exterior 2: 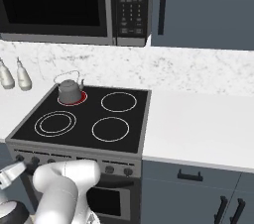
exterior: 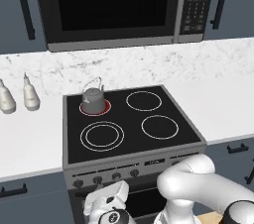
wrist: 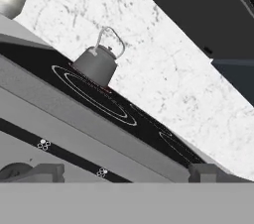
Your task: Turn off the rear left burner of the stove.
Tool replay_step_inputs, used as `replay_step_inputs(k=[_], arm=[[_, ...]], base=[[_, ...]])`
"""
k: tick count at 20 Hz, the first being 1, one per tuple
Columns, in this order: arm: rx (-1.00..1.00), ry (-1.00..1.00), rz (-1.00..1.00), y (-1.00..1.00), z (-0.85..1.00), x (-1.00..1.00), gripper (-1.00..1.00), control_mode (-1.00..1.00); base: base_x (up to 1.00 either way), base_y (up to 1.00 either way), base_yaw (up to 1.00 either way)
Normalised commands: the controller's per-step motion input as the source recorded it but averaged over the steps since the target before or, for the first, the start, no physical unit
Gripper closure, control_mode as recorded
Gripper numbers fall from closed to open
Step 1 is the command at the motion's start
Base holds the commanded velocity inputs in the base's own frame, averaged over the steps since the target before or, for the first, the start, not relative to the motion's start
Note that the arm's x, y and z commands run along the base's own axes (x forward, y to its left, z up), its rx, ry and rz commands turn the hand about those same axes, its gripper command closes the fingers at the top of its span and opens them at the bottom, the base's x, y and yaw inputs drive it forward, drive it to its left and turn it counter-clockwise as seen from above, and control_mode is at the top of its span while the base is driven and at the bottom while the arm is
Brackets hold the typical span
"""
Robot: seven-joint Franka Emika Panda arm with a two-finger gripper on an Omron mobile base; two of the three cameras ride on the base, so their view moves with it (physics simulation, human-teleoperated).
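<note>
The stove (exterior: 126,121) has a black glass cooktop (exterior 2: 87,114) and a grey front with a row of small dark knobs (exterior: 116,175). The rear left burner (exterior: 102,111) glows red under a grey kettle (exterior: 93,99). From the right side the red glow (exterior 2: 80,98) shows beside the kettle (exterior 2: 69,90). My gripper (exterior: 105,196) is low in front of the knob row, left of the middle. In the hand view the gripper (wrist: 119,173) is open, its fingertips (wrist: 34,172) wide apart with nothing between them. It looks up along the stove's front panel (wrist: 74,129) toward the kettle (wrist: 96,64).
A black microwave (exterior: 114,5) hangs above the stove. Two pale bottles (exterior: 31,94) stand on the white counter to the left. More counter (exterior 2: 198,124) runs to the right, with dark cabinet drawers (exterior 2: 191,174) below it. My arm's white elbow (exterior: 191,183) sits before the oven door.
</note>
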Motion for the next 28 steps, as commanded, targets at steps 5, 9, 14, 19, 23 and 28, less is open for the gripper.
replay_step_inputs(k=[5, 9, 14, 19, 23, 28], arm=[[0.00, 0.00, 0.09, 0.00, -0.14, 0.37, -1.00, -1.00], [0.07, -0.03, 0.08, 0.00, -0.23, 0.13, -1.00, -1.00], [0.13, -0.07, 0.02, 0.00, -0.78, -0.22, -1.00, -1.00], [0.09, -0.03, 0.02, 0.11, -0.09, 0.02, -1.00, -1.00], [0.00, 0.00, 0.00, 0.51, 0.00, 0.22, -1.00, -1.00], [0.00, 0.00, 0.00, 0.14, 0.00, 0.06, -1.00, -1.00]], base=[[0.00, 0.00, 0.00], [0.00, 0.00, 0.00], [0.00, 0.00, 0.00], [0.00, 0.00, 0.00], [0.00, 0.00, 0.00], [0.00, 0.00, 0.00]])
